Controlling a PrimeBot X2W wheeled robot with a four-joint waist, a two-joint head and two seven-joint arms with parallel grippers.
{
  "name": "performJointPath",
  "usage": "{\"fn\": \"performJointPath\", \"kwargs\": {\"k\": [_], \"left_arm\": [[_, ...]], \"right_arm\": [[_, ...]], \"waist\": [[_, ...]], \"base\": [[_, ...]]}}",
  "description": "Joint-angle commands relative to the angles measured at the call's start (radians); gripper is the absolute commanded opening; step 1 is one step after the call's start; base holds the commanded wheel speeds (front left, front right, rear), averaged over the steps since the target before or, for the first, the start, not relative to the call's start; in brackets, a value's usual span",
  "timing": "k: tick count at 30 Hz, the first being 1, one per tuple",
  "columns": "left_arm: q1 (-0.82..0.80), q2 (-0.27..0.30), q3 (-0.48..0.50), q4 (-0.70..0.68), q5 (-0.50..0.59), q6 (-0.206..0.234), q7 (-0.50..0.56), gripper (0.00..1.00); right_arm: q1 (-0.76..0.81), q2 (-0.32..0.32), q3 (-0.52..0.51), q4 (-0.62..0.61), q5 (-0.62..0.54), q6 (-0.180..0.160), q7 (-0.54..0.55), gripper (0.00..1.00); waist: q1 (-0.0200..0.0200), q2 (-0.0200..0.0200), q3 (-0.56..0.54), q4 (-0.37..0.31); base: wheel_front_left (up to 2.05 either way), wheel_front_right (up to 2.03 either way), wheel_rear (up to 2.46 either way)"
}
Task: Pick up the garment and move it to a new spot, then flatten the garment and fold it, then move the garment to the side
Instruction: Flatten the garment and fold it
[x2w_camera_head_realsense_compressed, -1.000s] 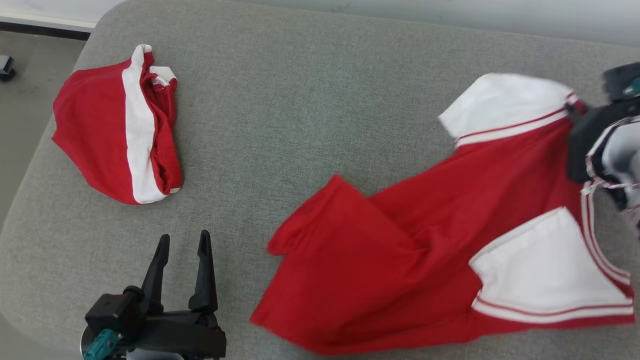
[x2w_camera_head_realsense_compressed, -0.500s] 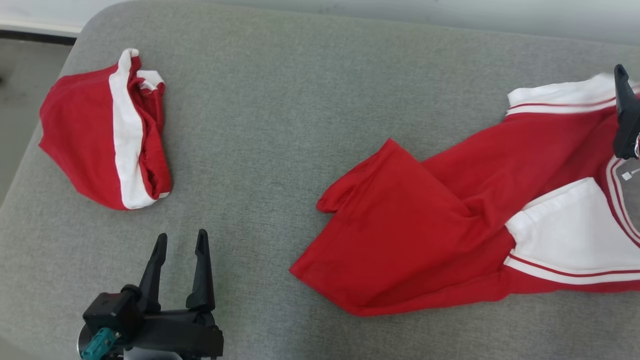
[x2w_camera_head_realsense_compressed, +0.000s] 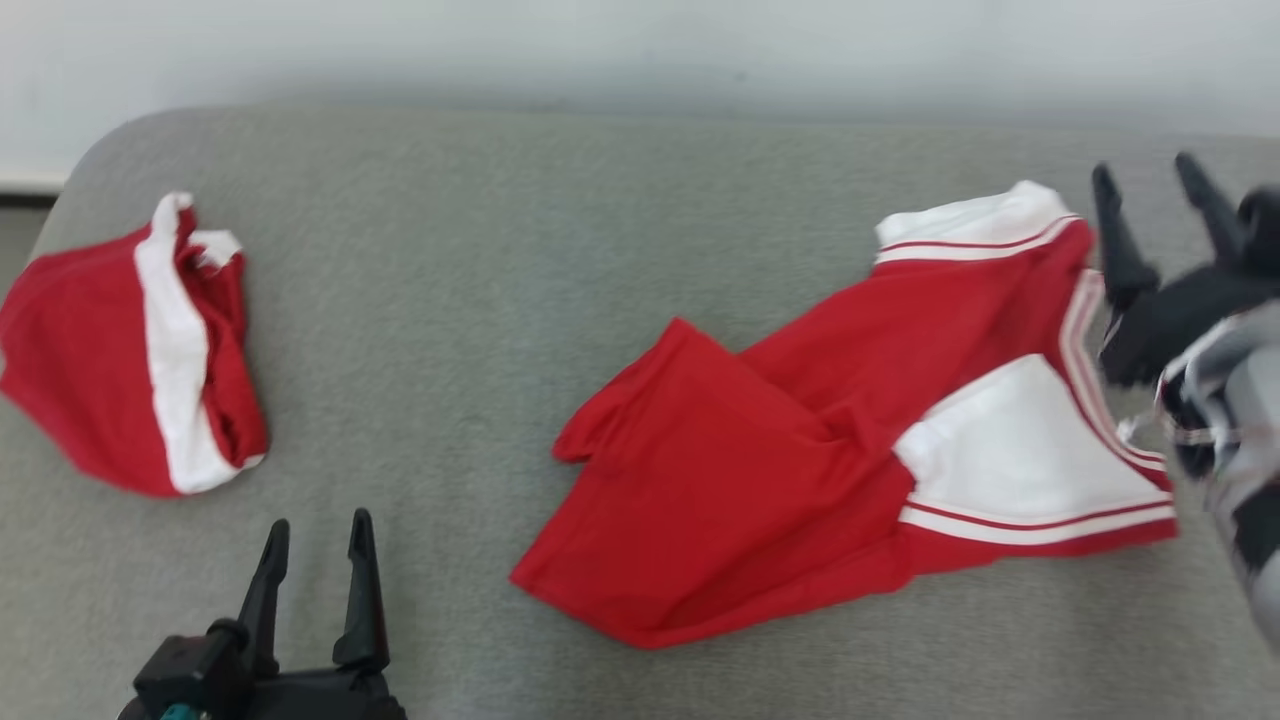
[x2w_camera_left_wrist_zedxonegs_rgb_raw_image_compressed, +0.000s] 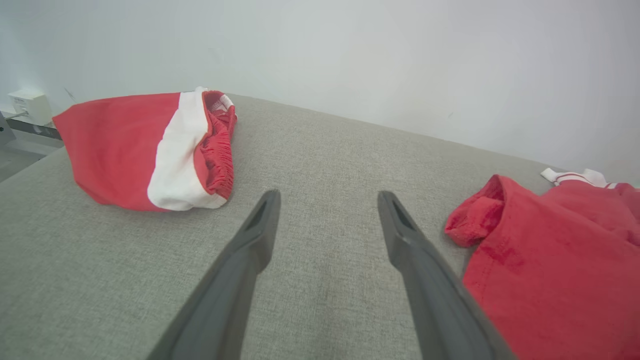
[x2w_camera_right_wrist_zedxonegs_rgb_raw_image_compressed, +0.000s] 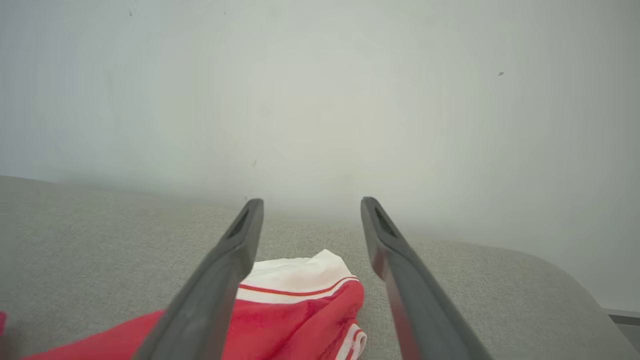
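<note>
A red garment (x2w_camera_head_realsense_compressed: 800, 450) with white sleeves and striped trim lies crumpled and partly folded over itself on the right half of the grey cushion (x2w_camera_head_realsense_compressed: 560, 260); its red hem also fills the lower right of the left wrist view (x2w_camera_left_wrist_zedxonegs_rgb_raw_image_compressed: 550, 270). My right gripper (x2w_camera_head_realsense_compressed: 1150, 185) hovers open by the garment's collar end, holding nothing; its wrist view looks over a white sleeve (x2w_camera_right_wrist_zedxonegs_rgb_raw_image_compressed: 295, 275) toward the wall. My left gripper (x2w_camera_head_realsense_compressed: 318, 535) stands open near the front edge, left of the garment, over bare cushion (x2w_camera_left_wrist_zedxonegs_rgb_raw_image_compressed: 325, 200).
A second red-and-white garment (x2w_camera_head_realsense_compressed: 130, 350) lies bunched at the cushion's far left, also seen in the left wrist view (x2w_camera_left_wrist_zedxonegs_rgb_raw_image_compressed: 150, 145). A pale wall (x2w_camera_head_realsense_compressed: 640, 50) runs behind the cushion. Bare grey fabric lies between the two garments.
My right gripper has opened and let the garment go; the garment has dropped and settled flatter on the cushion. The head camera has tilted up and shifted. The left gripper stays open.
</note>
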Motion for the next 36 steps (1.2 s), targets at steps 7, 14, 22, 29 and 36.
{"fn": "performJointPath", "kwargs": {"k": [7,14,22,29,36], "left_arm": [[0.057,0.001,0.029,0.003,0.029,-0.007,-0.001,1.00],[0.085,0.001,0.052,0.012,0.047,-0.017,-0.001,1.00],[0.102,0.001,0.074,0.039,0.059,-0.035,-0.001,1.00],[0.112,0.001,0.069,0.047,0.074,-0.041,-0.001,1.00],[0.054,0.008,0.016,0.118,0.119,-0.074,-0.001,1.00]], "right_arm": [[0.322,0.038,-0.167,-0.313,-0.085,-0.003,-0.002,1.00],[0.606,0.120,-0.303,-0.577,-0.169,-0.003,-0.002,1.00],[0.855,0.213,-0.388,-0.774,-0.262,-0.003,-0.003,1.00],[0.950,0.273,-0.405,-0.842,-0.278,-0.003,-0.003,1.00],[0.953,0.295,-0.390,-0.826,-0.292,-0.003,-0.003,1.00]], "waist": [[0.0001,0.0000,-0.107,-0.137],[0.0001,0.0000,-0.141,-0.188],[0.0001,0.0000,-0.177,-0.210],[0.0001,0.0000,-0.182,-0.211],[0.0001,0.0000,-0.170,-0.216]], "base": [[0.00,0.00,0.00],[0.00,0.00,0.00],[0.00,0.00,0.00],[0.00,0.00,0.00],[0.00,0.00,0.00]]}}
